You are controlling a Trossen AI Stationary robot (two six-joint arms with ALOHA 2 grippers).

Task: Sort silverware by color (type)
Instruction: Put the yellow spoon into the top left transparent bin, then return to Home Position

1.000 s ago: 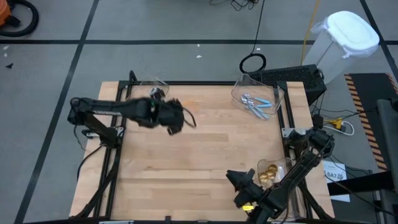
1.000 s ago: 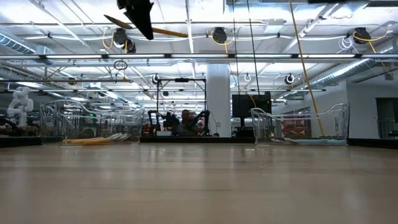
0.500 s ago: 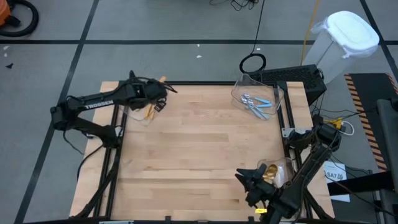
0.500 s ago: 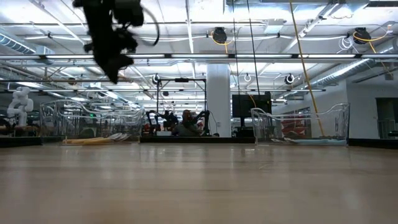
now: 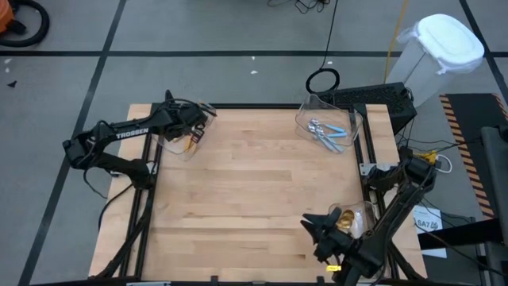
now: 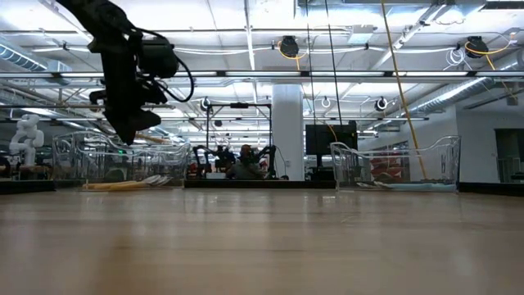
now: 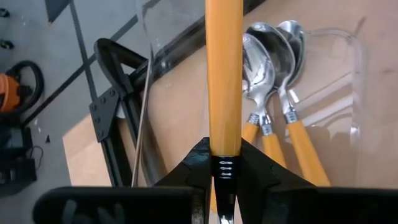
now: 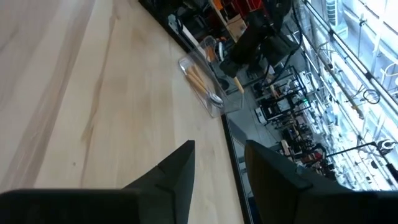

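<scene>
My left gripper [image 5: 198,127] hangs over the clear bin [image 5: 184,137] at the table's far left corner, shut on an orange-handled spoon [image 7: 224,74]. Three more orange-handled spoons [image 7: 273,118] lie flat in that bin. Light blue-handled spoons [image 5: 329,133] lie in the far right bin, and gold spoons [image 5: 346,223] in the near right bin. My right gripper [image 5: 321,231] waits open, raised at the near right beside the gold bin. In the low view the left gripper [image 6: 125,131] points down above the left bin. My left gripper pinches the spoon between its two fingers at the silver collar [image 7: 224,167] where the orange handle ends. The handle runs straight on past the fingertips, in line with them. The spoon is held low over the bin, and its bowl is hidden behind the fingers.
Three clear bins stand at the table's edges: far left, far right [image 5: 349,119] and near right [image 5: 361,213]. Bare wood [image 5: 254,183] fills the middle. A black frame rail [image 7: 118,118] runs beside the left bin. A white lidded container [image 5: 444,48] stands off the table.
My left gripper has carried the orange-handled spoon from over the table's left middle toward the far left corner and come down over the bin there, staying shut. My right gripper has drawn back a little toward the near right.
</scene>
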